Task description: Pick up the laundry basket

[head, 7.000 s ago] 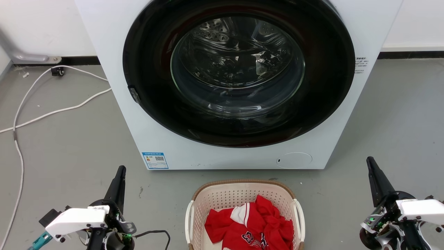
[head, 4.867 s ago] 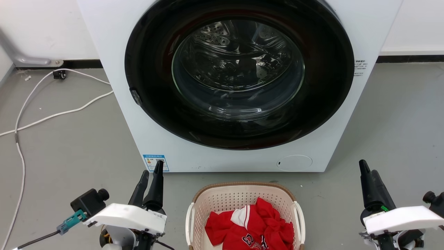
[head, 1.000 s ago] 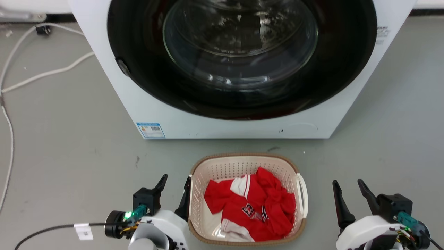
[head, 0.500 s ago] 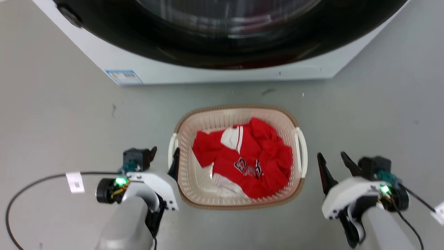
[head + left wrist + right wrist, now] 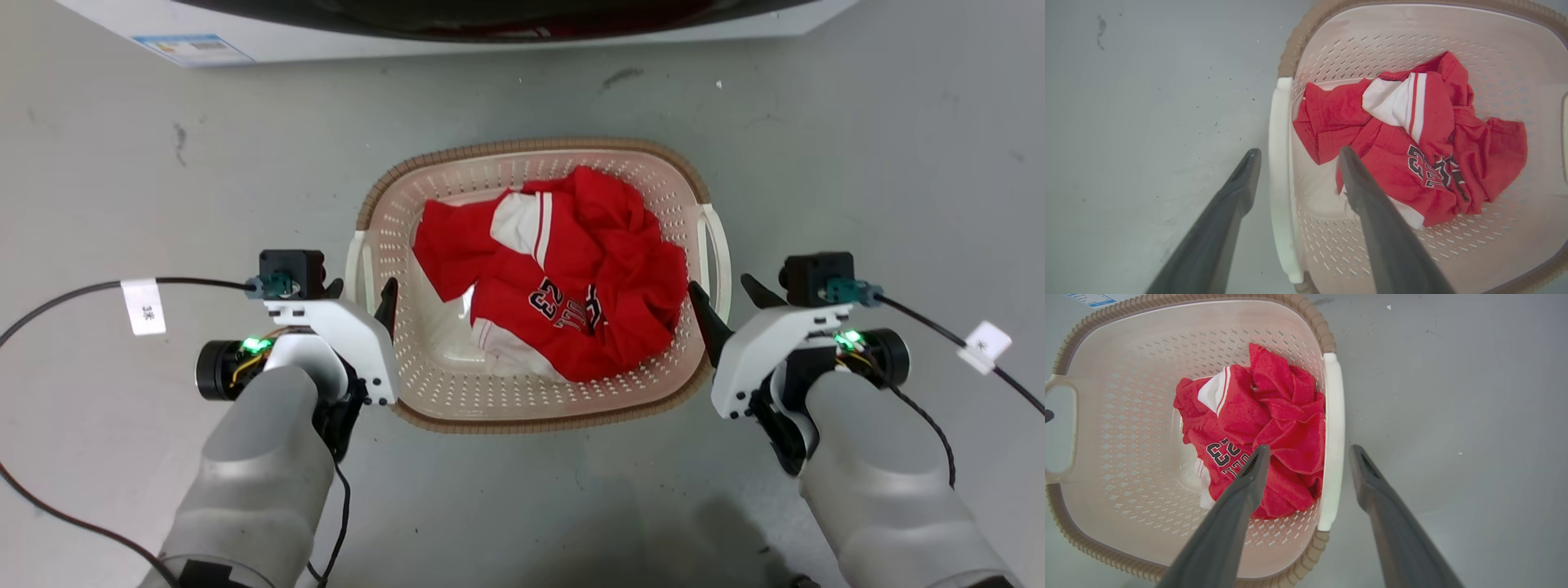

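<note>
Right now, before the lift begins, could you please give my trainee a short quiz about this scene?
1. True or false: the right gripper is shut on the laundry basket.
2. What lies in the basket? A. a red jersey B. a blue towel C. nothing
3. Fill in: the left gripper stands open astride the basket's white ___.
Key: 1 false, it is open; 2 A; 3 handle.
</note>
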You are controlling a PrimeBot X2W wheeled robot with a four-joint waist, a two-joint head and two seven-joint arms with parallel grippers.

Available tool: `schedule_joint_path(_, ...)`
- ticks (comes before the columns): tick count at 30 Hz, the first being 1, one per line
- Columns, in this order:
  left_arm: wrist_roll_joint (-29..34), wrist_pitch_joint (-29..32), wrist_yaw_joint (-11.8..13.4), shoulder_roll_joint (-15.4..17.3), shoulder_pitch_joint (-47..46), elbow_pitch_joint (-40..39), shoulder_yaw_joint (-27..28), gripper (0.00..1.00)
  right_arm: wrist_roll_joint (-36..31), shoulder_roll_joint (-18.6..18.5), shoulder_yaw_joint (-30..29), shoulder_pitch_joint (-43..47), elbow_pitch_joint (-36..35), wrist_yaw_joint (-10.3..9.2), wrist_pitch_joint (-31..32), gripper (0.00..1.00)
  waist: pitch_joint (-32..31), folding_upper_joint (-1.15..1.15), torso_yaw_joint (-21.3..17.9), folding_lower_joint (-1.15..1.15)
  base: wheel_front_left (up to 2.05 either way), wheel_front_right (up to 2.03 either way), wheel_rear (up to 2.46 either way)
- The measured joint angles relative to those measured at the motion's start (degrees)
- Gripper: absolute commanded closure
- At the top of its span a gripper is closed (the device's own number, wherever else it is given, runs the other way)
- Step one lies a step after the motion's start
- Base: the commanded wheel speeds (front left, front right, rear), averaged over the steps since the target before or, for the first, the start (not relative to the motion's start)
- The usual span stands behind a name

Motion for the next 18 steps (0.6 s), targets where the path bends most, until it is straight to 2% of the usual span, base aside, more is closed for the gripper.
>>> schedule_joint_path(7, -3.01, 2.41, -0.01, 1.58, -2.99, 1.47, -3.56, 0.0, 5.44, 0.0, 5.95, -4.64, 3.41, 0.0, 1.3, 0.0, 3.21, 0.0, -0.94, 0.0, 0.0, 0.0, 0.0)
schedule_joint_path(13, -5.3, 5.06, -0.02, 1.58, -5.43, 2.92, -5.71, 0.0, 8.25, -0.01, 9.5, -7.51, 6.19, 0.01, 2.05, 0.0, 5.0, 0.0, -1.11, 0.0, 0.0, 0.0, 0.0)
schedule_joint_path(14, -5.76, 5.36, -0.02, 1.59, -5.72, 3.15, -5.87, 0.0, 8.92, 0.0, 10.06, -7.89, 6.58, 0.01, 2.55, 0.1, 5.24, 0.0, -1.1, 0.0, 0.0, 0.0, 0.0)
schedule_joint_path(15, -6.16, 5.87, -0.02, 1.54, -5.93, 3.38, -6.11, 0.48, 9.55, 0.0, 10.54, -8.09, 6.86, 0.0, 2.81, 0.57, 5.4, 0.0, -1.09, 0.0, 0.0, 0.0, 0.0)
schedule_joint_path(17, -6.83, 6.41, -0.02, 1.4, -6.27, 3.45, -6.92, 1.0, 10.81, -0.02, 11.69, -8.37, 7.04, 0.0, 3.44, 1.0, 5.62, 0.0, -1.0, -0.01, 0.0, 0.0, 0.0)
schedule_joint_path(18, -7.24, 6.66, -0.02, 1.23, -6.39, 3.38, -7.34, 1.0, 11.37, -0.03, 12.26, -8.5, 7.06, -0.02, 3.56, 1.0, 5.69, 0.0, -0.93, -0.01, 0.0, 0.0, 0.0)
